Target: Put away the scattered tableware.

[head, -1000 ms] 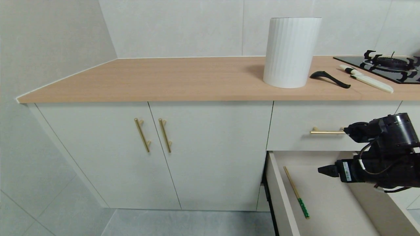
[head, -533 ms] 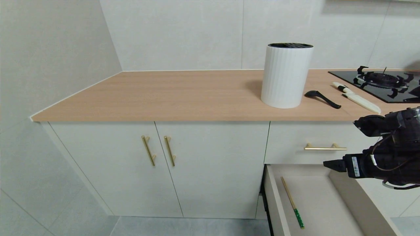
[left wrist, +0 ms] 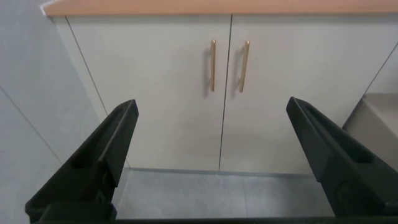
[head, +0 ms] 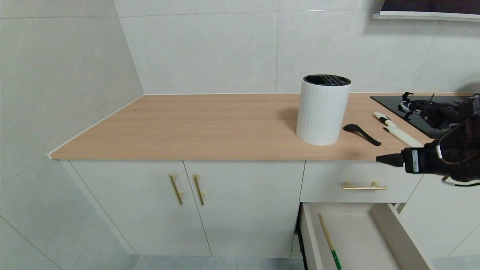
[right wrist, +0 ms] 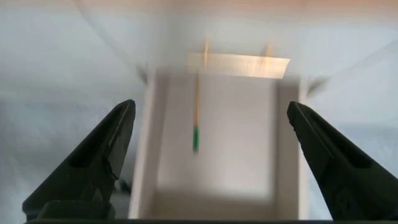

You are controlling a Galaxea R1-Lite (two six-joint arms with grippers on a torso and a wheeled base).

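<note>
Inside the open drawer (head: 390, 232), one chopstick (right wrist: 196, 124) lying lengthwise, below the right gripper (right wrist: 210, 109), jaws spread wide and empty, arm held level above the drawer.

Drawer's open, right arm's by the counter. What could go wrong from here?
The right gripper hangs in front of the countertop edge; reaching straight for the black spoon could clip that edge. The knife lies close beside the spoon and might get nudged. The drawer juts out open below the arm; lowering could strike its rim.
</note>
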